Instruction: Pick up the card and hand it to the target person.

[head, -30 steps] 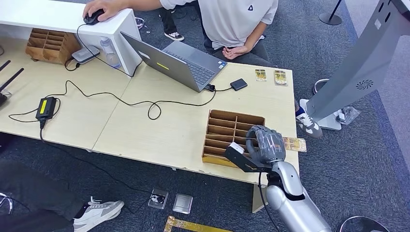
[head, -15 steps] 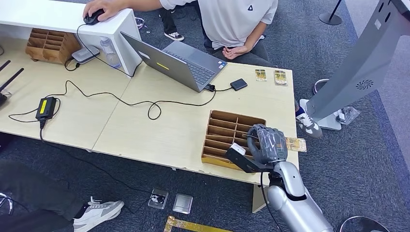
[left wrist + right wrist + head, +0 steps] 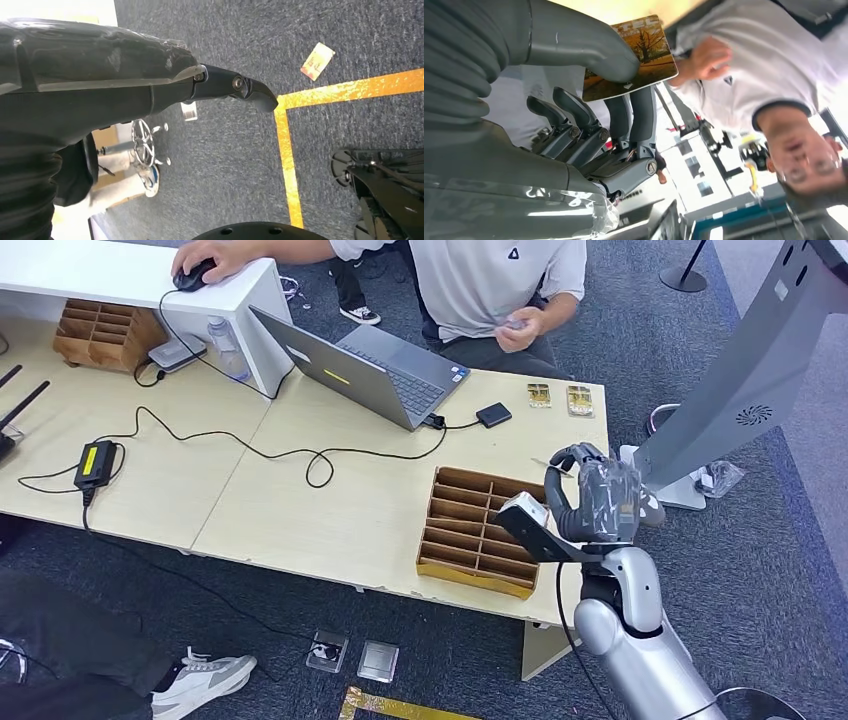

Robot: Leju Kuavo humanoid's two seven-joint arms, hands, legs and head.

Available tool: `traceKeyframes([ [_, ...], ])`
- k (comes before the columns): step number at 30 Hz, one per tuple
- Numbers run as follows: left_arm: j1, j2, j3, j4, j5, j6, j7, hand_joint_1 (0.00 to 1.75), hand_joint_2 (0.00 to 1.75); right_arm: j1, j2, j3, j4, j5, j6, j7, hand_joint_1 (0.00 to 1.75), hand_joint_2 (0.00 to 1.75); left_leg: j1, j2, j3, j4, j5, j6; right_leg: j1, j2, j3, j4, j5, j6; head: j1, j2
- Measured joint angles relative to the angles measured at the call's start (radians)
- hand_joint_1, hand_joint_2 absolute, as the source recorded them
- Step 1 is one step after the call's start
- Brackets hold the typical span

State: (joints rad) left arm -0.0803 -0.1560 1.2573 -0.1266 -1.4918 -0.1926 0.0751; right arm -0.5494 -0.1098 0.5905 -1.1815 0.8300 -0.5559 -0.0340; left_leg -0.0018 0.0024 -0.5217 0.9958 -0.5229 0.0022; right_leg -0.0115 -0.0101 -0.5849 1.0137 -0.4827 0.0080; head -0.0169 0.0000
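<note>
The right hand [image 3: 596,502] pinches the card [image 3: 631,55] above the tabletop's [image 3: 350,500] right edge; the left hand [image 3: 100,75] is open.

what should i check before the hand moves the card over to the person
1. Card pinched between thumb and fingers of the right hand: ok.
2. Card lifted off the table: ok.
3. Person in front, across the table: ok.
4. Person's hand open and ready to receive: cannot tell, it seems to hold something small.
5. Laptop and wooden tray away from the hand's path: ok, both lie to its left.
6. Left hand hanging over the floor, out of the way: ok.
</note>
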Motion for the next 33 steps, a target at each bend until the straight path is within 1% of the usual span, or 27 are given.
traceKeyframes([
  [5,-0.011,0.0,0.0,0.0,-0.039,-0.023,0.029,0.0,1.75,-0.029,-0.002,-0.006,-0.055,-0.016,-0.007,-0.008,1.75,1.75,0.0,0.0,0.0,0.0,0.0,0.0,0.0,0.0,0.0,0.0,0.0,0.0,0.0,0.0],
  [9,-0.021,0.0,-0.004,0.0,-0.066,-0.059,0.056,0.0,1.75,-0.065,0.014,-0.003,-0.053,-0.04,-0.001,-0.032,1.75,1.75,0.001,0.0,-0.001,0.0,0.0,0.0,0.0,0.0,0.0,0.001,0.0,0.0,0.0,0.0],
  [13,-0.032,0.0,-0.044,0.0,-0.074,-0.111,0.088,0.0,1.75,-0.115,0.06,0.008,0.006,-0.07,0.019,-0.072,1.75,1.75,0.001,0.0,-0.001,0.0,0.0,0.0,0.0,0.0,0.0,0.001,0.0,0.0,0.0,0.0],
  [19,-0.041,0.0,-0.143,0.0,-0.077,-0.159,0.111,0.0,1.75,-0.168,0.136,0.033,0.137,-0.103,0.032,-0.117,1.75,1.75,0.001,-0.001,-0.002,0.0,0.001,0.0,0.001,-0.001,0.0,0.002,0.0,0.0,-0.001,0.0],
  [20,-0.041,0.0,-0.16,0.0,-0.077,-0.166,0.115,0.0,1.75,-0.172,0.147,0.035,0.156,-0.106,0.032,-0.123,1.71,1.75,0.001,-0.001,-0.002,0.0,0.001,0.0,0.001,-0.002,0.0,0.002,0.0,0.0,0.0,0.0],
  [22,-0.041,0.0,-0.192,0.0,-0.077,-0.177,0.12,0.0,1.75,-0.18,0.165,0.041,0.192,-0.11,0.031,-0.133,1.13,1.75,0.001,-0.001,-0.003,0.0,0.001,0.0,0.001,-0.001,-0.001,0.002,0.0,0.0,0.0,0.0],
  [23,-0.041,0.0,-0.208,0.0,-0.077,-0.181,0.121,0.0,1.75,-0.183,0.173,0.044,0.206,-0.11,0.031,-0.135,0.77,1.75,0.001,-0.001,-0.003,0.0,0.001,0.0,0.001,-0.001,-0.001,0.002,0.0,0.0,0.0,0.0],
  [24,-0.041,-0.001,-0.224,0.0,-0.077,-0.186,0.123,0.0,1.75,-0.185,0.18,0.047,0.217,-0.11,0.032,-0.137,0.37,1.75,0.001,-0.001,-0.004,0.0,0.001,0.0,0.001,-0.001,-0.001,0.002,0.0,0.0,0.0,0.0],
  [26,-0.041,-0.002,-0.25,0.0,-0.077,-0.193,0.129,0.0,1.75,-0.19,0.194,0.051,0.235,-0.109,0.032,-0.141,0.08,1.75,0.001,-0.001,-0.004,0.0,0.0,0.0,0.001,-0.001,-0.002,0.002,0.0,0.0,0.0,0.0],
  [27,-0.041,-0.003,-0.261,0.0,-0.077,-0.195,0.133,0.0,1.75,-0.193,0.2,0.053,0.242,-0.109,0.032,-0.142,0.0,1.75,0.001,-0.001,-0.004,0.0,0.0,0.0,0.001,-0.001,-0.002,0.002,0.0,0.0,0.0,0.0],
  [33,-0.041,-0.005,-0.317,0.0,-0.077,-0.202,0.141,0.0,1.75,-0.201,0.217,0.064,0.264,-0.099,0.031,-0.137,0.0,1.75,0.001,-0.001,-0.004,0.0,0.0,0.0,0.001,-0.001,-0.002,0.001,0.0,-0.001,0.0,0.0],
])
